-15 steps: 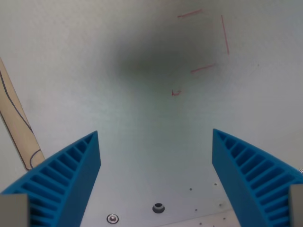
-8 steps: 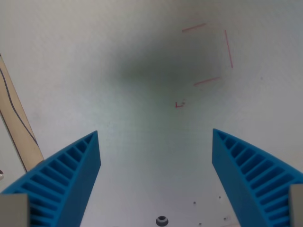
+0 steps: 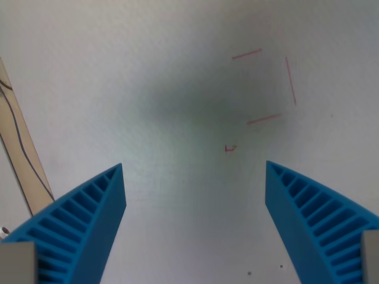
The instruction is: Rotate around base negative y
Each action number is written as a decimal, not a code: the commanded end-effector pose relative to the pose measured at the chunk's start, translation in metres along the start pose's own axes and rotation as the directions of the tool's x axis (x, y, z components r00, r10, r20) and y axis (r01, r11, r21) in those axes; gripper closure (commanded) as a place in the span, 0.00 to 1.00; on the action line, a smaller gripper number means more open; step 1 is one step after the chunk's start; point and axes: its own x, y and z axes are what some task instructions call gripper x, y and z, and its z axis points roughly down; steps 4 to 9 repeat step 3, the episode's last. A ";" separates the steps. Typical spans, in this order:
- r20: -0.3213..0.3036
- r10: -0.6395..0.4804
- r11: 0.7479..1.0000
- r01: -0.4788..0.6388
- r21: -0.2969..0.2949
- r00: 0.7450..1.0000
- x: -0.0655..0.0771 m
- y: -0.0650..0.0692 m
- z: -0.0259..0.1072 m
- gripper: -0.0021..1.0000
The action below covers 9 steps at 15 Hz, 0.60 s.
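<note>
2 blue ribbed fingers [image 3: 83,228] of the gripper [image 3: 194,171] spread wide, gripping nothing, above bare white table [image 3: 148,59], red marked square [image 3: 266,89] between and beyond them, tan strip [image 3: 23,160] at the wrist view's left edge.

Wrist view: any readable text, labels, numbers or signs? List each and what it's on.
No readable text, number or brand anywhere in this view.
Thin red line segments drawn on the pale grey table surface: three sides of a square outline, not letters.
Small red mark below that outline: too small and faint to read as a character.
Blue ribbed gripper fingers: no printing visible.
Tan wooden strip at the wrist view's left: only a dark line along it.
</note>
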 end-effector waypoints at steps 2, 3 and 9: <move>-0.274 0.008 0.998 0.008 0.055 0.962 -0.015 0.004 -0.005 0.00; -0.285 0.008 0.998 0.008 0.057 0.958 -0.015 0.004 -0.005 0.00; -0.285 0.008 0.998 0.008 0.057 0.958 -0.015 0.004 -0.005 0.00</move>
